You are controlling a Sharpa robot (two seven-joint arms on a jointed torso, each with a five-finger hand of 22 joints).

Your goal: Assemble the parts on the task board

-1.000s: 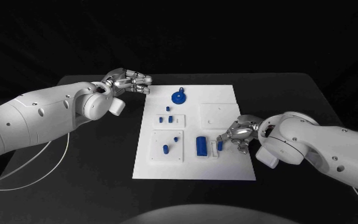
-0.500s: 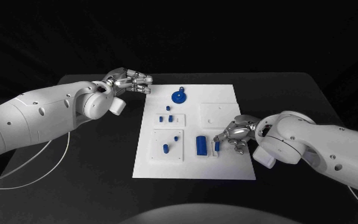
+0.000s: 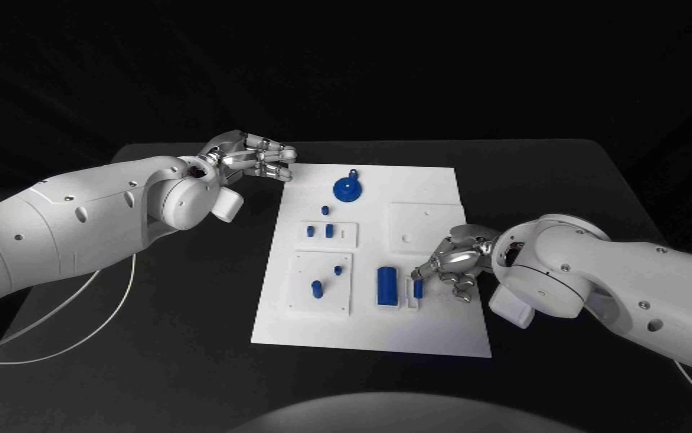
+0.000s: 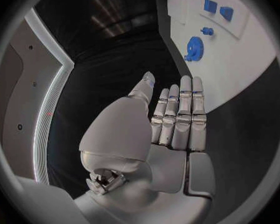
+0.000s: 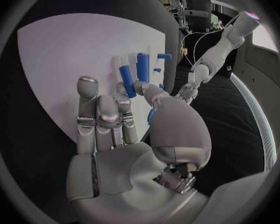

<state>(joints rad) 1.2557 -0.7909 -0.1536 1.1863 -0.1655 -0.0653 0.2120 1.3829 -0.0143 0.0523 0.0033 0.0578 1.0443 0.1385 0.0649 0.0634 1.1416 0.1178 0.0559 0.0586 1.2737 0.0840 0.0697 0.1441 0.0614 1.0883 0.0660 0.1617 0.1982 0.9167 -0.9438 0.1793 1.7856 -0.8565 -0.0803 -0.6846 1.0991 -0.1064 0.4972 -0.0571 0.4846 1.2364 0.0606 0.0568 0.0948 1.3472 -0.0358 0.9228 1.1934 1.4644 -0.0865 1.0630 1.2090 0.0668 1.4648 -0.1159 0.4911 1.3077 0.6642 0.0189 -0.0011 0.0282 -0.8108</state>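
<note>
Head view: white rectangular task board (image 3: 433, 328) sits mid-table on black table (image 3: 577, 168). Near its right edge, silver right hand (image 3: 454, 265) pinches a small blue peg (image 3: 418, 287) at fingertips, peg upright, tip down on board just beside a bigger blue block (image 3: 388, 284). Further left, small blue pieces (image 3: 327, 280) lie on a raised white plate. Blue gear-shaped disc (image 3: 346, 189) near far edge. Silver left hand (image 3: 248, 160) off board's far-left corner, fingers curled in, holding nothing.

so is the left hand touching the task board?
Apart. In the head view the left hand hangs beyond the task board's far left corner, fingertips raised above the white edge; the left wrist view agrees.
</note>
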